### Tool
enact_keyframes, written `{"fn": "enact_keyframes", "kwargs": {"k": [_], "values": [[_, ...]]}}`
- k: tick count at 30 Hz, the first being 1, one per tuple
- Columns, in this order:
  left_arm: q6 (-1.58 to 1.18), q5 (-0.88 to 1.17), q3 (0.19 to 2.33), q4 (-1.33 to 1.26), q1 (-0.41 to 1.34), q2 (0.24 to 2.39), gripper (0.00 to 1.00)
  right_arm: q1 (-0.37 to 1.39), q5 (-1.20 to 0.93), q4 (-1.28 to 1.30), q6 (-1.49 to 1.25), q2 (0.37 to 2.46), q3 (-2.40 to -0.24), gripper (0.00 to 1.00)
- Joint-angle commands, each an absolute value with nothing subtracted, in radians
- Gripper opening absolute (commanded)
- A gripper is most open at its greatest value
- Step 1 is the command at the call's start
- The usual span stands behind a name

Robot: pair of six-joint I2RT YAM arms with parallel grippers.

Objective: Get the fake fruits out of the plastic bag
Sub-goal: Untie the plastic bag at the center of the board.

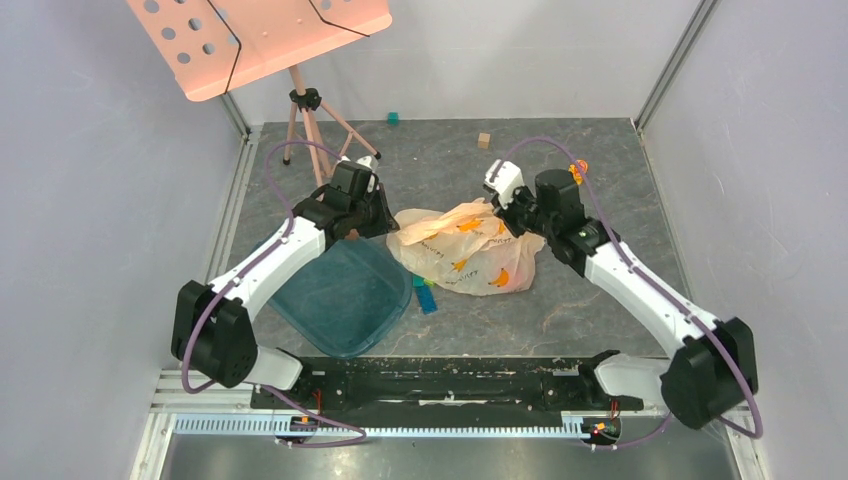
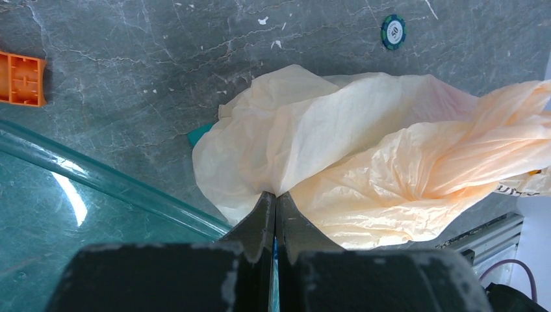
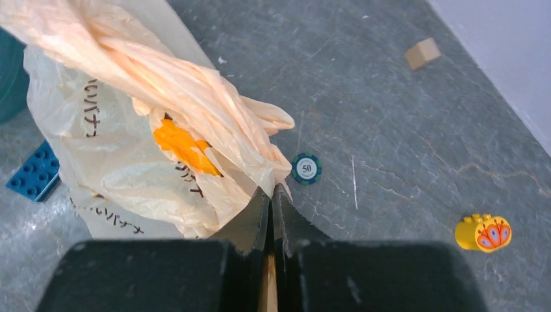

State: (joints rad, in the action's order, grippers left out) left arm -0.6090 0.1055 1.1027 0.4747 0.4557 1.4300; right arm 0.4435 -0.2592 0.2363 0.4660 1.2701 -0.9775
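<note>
The plastic bag (image 1: 465, 250) lies crumpled on the surface (image 1: 620, 200), just beside the teal tray (image 1: 340, 300). The left pincer (image 2: 275, 203) is shut with the bag's film nipped at its tips, and the right pincer (image 3: 273, 195) is closed on the opposite edge. No fake fruits are seen outside the bag, so the emptying is judged barely begun.

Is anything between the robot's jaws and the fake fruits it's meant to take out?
Yes, the plastic bag itself. Its crinkled film is bunched over whatever is inside, and no fruit shows in any view. Both arms' jaws are shut on folds of it, one at each side.
</note>
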Motion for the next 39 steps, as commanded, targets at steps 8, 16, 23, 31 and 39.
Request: {"fn": "enact_keyframes", "kwargs": {"k": [8, 16, 23, 31, 39], "values": [[-0.594, 0.047, 1.045, 0.471, 0.447, 1.322, 0.02, 0.443, 0.105, -0.219, -0.063, 0.941, -0.64, 0.0], [-0.589, 0.045, 1.0, 0.479, 0.421, 1.295, 0.02, 0.42, 0.313, -0.26, -0.343, 0.764, -0.486, 0.0], [-0.516, 0.174, 1.082, 0.462, 0.425, 1.254, 0.45, 0.421, 0.077, -0.323, -0.231, 0.793, -0.481, 0.0], [-0.37, 0.2, 1.141, 0.434, 0.477, 1.09, 0.88, 0.42, 0.04, -0.328, -0.224, 0.824, -0.497, 0.0], [-0.011, -0.105, 0.994, 0.241, 0.764, 0.974, 0.92, 0.42, 0.036, -0.274, -0.231, 0.855, -0.575, 0.0]]}}
